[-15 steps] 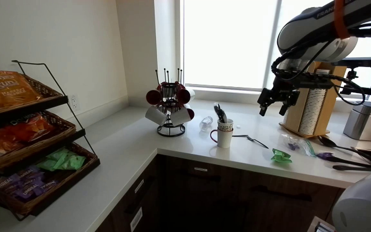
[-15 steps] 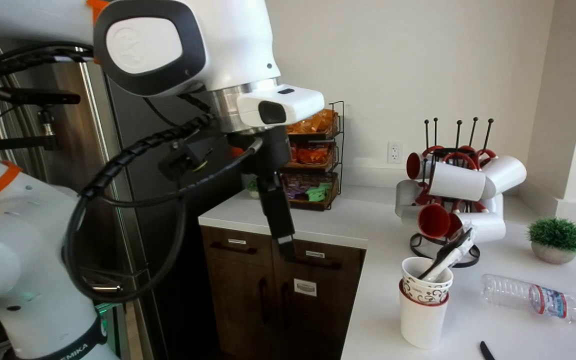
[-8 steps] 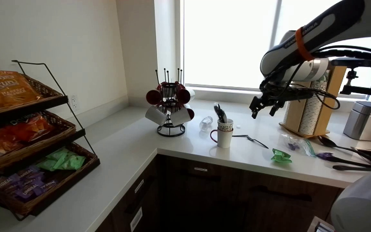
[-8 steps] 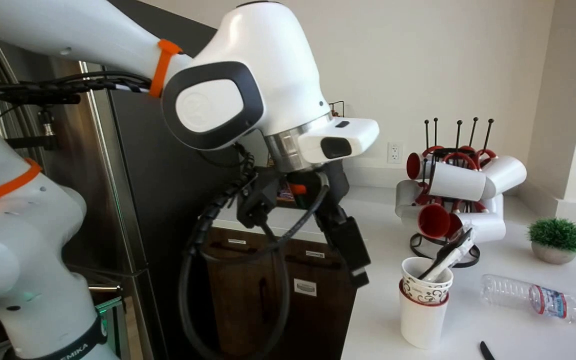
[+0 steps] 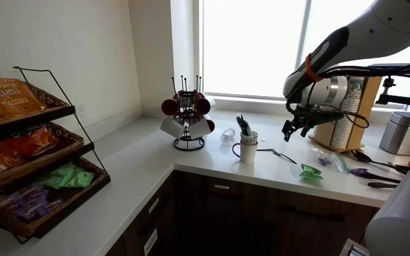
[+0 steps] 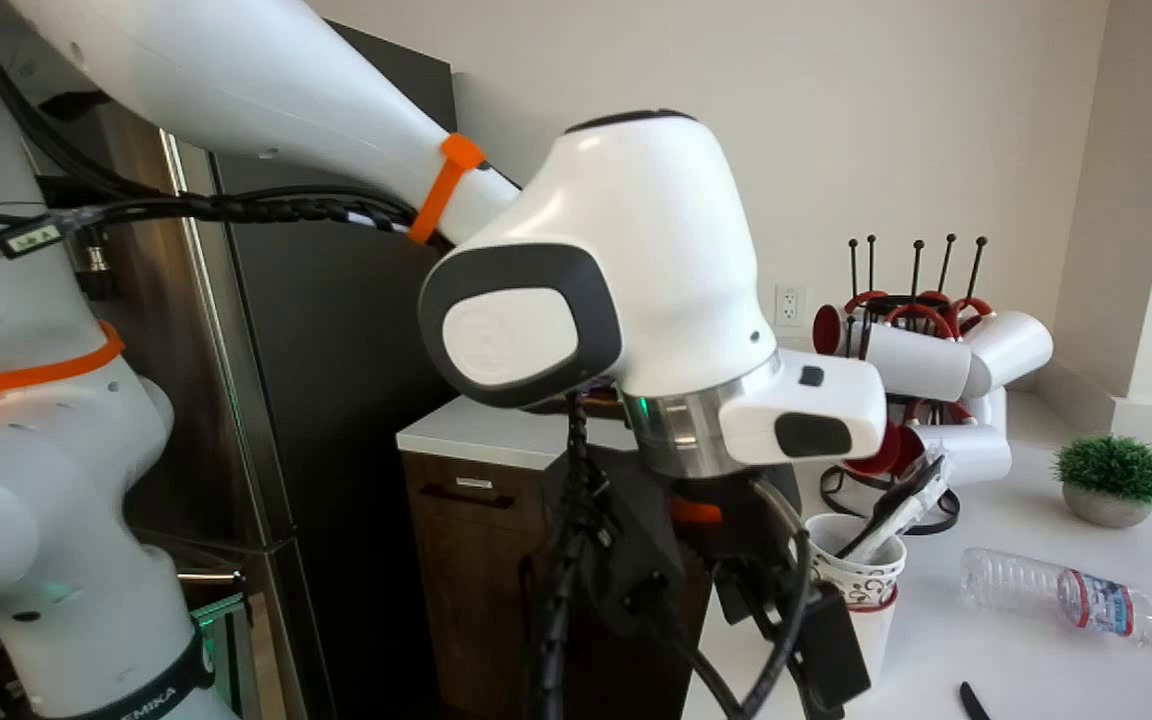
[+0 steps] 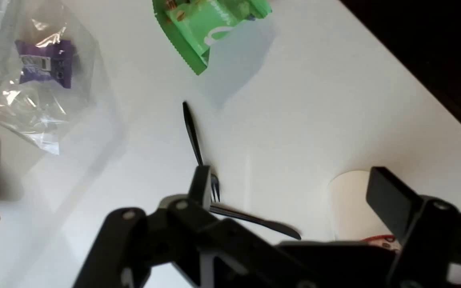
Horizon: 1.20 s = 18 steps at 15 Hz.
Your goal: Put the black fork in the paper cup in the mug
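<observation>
The black fork [image 7: 192, 134] lies on the white counter, also seen in an exterior view [image 5: 286, 156]. A black knife [image 7: 268, 224] lies by its tines. The white mug [image 5: 248, 155] with a red handle stands upright beside them; it also shows in an exterior view [image 6: 873, 645] and in the wrist view [image 7: 348, 206]. A patterned paper cup [image 5: 250, 139] sits in the mug and holds black cutlery [image 6: 904, 500], some in clear wrap. My gripper [image 7: 290, 176] is open and empty above the counter [image 5: 295, 135]. In the wrist view its left finger covers part of the fork.
A green snack packet [image 7: 210, 28] and a clear bag [image 7: 54, 76] lie near the fork. Behind are a mug rack [image 5: 188, 117], a plastic bottle [image 6: 1056, 595] and a wooden cup holder [image 5: 363, 110]. Black spoons [image 5: 376, 174] lie at the right. The counter edge [image 7: 410, 76] is close.
The arm has swung out over the counter, toward the mug, and the gripper has come lower. The gripper stays open. The fork, mug and cup have not moved.
</observation>
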Each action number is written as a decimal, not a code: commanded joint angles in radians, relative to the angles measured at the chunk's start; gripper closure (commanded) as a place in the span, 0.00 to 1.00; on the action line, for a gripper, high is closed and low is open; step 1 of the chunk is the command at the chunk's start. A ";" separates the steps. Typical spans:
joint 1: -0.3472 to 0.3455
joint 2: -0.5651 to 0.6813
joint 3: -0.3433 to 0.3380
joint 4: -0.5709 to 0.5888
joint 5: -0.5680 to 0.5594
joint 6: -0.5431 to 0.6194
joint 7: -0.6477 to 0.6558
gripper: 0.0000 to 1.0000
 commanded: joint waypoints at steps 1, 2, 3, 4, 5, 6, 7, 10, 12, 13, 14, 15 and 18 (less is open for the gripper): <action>-0.035 0.132 0.024 0.066 0.125 -0.005 -0.153 0.00; -0.049 0.157 0.038 0.080 0.159 -0.005 -0.184 0.00; -0.061 0.153 0.059 0.090 0.224 -0.039 -0.215 0.00; -0.069 0.112 0.063 0.047 0.131 -0.002 -0.139 0.00; -0.077 0.130 0.075 0.059 0.164 -0.003 -0.163 0.00; -0.081 0.141 0.083 0.068 0.178 -0.003 -0.172 0.00; -0.082 0.146 0.086 0.072 0.184 -0.004 -0.174 0.00; -0.083 0.147 0.087 0.079 0.186 -0.009 -0.175 0.00; -0.099 0.202 0.091 0.119 0.172 0.024 -0.173 0.00; -0.109 0.219 0.100 0.136 0.192 0.023 -0.194 0.00; -0.118 0.241 0.106 0.152 0.181 0.042 -0.204 0.00; -0.130 0.258 0.116 0.170 0.194 0.039 -0.221 0.00; -0.178 0.331 0.153 0.237 0.212 0.026 -0.279 0.00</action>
